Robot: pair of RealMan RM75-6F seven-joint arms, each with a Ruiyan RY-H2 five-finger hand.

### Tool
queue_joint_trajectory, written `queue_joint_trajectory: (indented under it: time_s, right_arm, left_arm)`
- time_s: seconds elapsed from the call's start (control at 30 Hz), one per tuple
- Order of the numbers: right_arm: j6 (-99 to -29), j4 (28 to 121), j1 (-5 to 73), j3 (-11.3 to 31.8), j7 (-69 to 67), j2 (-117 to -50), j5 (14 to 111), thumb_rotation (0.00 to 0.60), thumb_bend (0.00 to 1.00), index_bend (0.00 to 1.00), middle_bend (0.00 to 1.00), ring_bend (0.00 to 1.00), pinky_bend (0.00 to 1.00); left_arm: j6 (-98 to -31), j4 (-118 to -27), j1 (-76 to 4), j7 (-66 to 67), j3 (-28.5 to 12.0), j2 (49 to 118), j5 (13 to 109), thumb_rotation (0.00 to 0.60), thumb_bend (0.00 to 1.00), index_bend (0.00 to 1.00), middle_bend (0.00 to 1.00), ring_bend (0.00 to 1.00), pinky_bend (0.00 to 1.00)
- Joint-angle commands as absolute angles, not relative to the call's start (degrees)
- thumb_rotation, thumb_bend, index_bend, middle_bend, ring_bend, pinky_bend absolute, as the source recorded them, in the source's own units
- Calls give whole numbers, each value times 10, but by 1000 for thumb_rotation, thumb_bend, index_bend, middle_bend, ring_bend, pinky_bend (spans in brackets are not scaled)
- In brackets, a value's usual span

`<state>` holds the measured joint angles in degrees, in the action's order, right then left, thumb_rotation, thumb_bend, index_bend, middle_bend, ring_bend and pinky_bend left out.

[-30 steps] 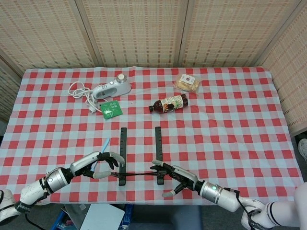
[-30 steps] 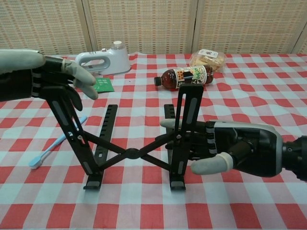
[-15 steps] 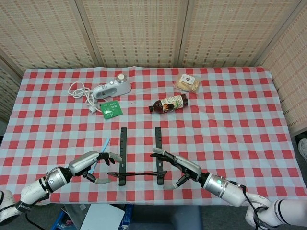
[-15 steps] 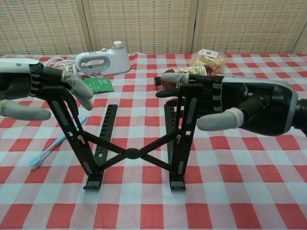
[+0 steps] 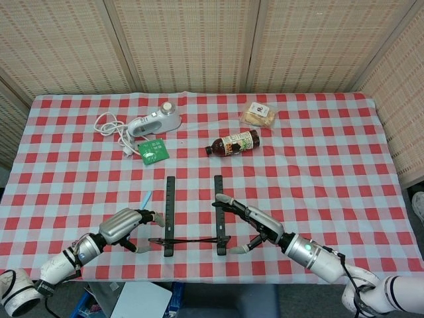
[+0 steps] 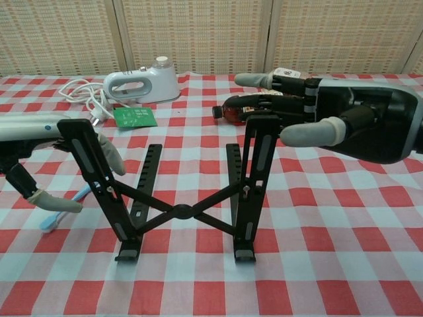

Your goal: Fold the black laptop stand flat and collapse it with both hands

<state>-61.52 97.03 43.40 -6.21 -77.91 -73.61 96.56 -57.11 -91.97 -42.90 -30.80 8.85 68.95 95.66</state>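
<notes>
The black laptop stand [image 6: 185, 210] stands unfolded near the table's front edge, both support arms raised and its crossed struts spread; in the head view the laptop stand [image 5: 170, 197] shows as two parallel rails. My left hand [image 6: 39, 142] hovers by the top of the left support arm, fingers apart, holding nothing. In the head view the left hand [image 5: 128, 227] lies just left of the rails. My right hand [image 6: 330, 119] hangs over the top of the right support arm with fingers stretched out and thumb apart, gripping nothing. The right hand [image 5: 250, 221] shows beside the right rail.
A blue toothbrush [image 6: 63, 210] lies left of the stand. Behind it are a brown bottle [image 5: 233, 143] on its side, a white corded appliance [image 5: 156, 122], a green card [image 5: 153, 150] and a snack bag [image 5: 259, 114]. The checked table [image 5: 318, 179] stretches right.
My right hand has let go of the middle of the right support arm and risen above its top. My left hand has slipped off the left arm's top, down and to the left.
</notes>
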Motion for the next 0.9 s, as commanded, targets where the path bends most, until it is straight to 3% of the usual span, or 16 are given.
queue_joint_trajectory:
  time_s: [0.03,0.5,0.9]
  right_arm:
    - [-616,969,433,-62,-779,-737,966,600,0,0,91,0,8]
    - [-615,967,425,-66,-781,-737,969,600,0,0,91,0,8]
    - [-615,960,422,-67,-788,-740,971,600,0,0,91,0,8]
  left_arm:
    - [-554,-923,-422,-283,80,704,937,600,220,329,283,288,363]
    - [-532,-923,-404,-191,62,749,891,600,220,407,283,286,363]
    - [-523,-941,-387,-157,46,762,849,494,222,461,283,285,363]
